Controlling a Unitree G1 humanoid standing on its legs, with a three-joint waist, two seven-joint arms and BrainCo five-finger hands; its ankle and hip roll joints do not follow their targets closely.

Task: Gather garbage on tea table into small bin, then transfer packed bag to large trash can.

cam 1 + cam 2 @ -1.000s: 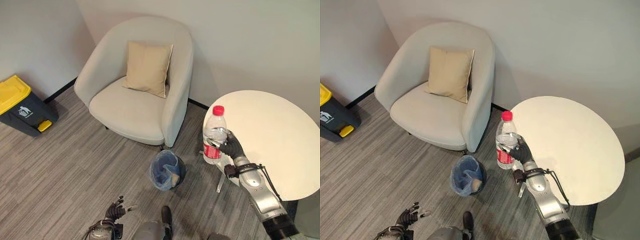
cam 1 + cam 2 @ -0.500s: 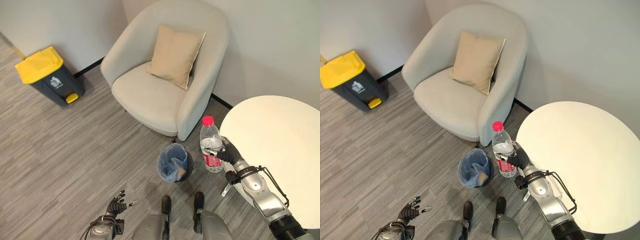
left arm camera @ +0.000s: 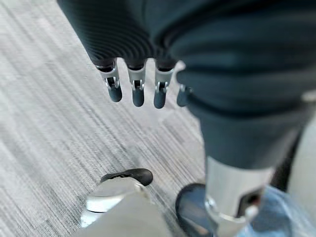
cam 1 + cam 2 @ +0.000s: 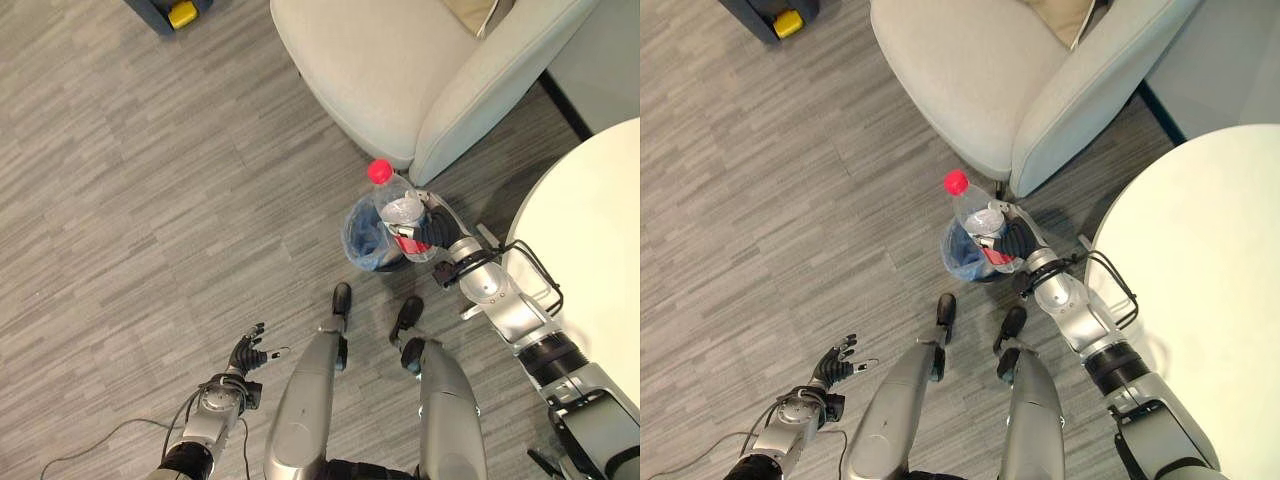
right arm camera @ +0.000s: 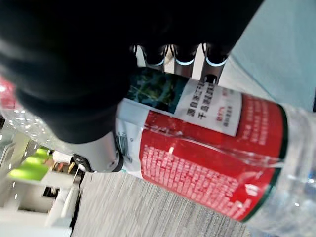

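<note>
Bottle (image 4: 401,213), tilted over the small bin (image 4: 366,243), clamped in right robot hand (image 4: 436,229); left robot hand (image 4: 247,353) spread.

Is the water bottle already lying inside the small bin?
No, the right hand grips the bottle tilted above the bin.

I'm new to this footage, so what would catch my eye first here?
The right robot hand grips a clear bottle with a red cap and label, tilted over the small bin on the floor by the armchair. The left robot hand hangs open low over the floor.
</note>
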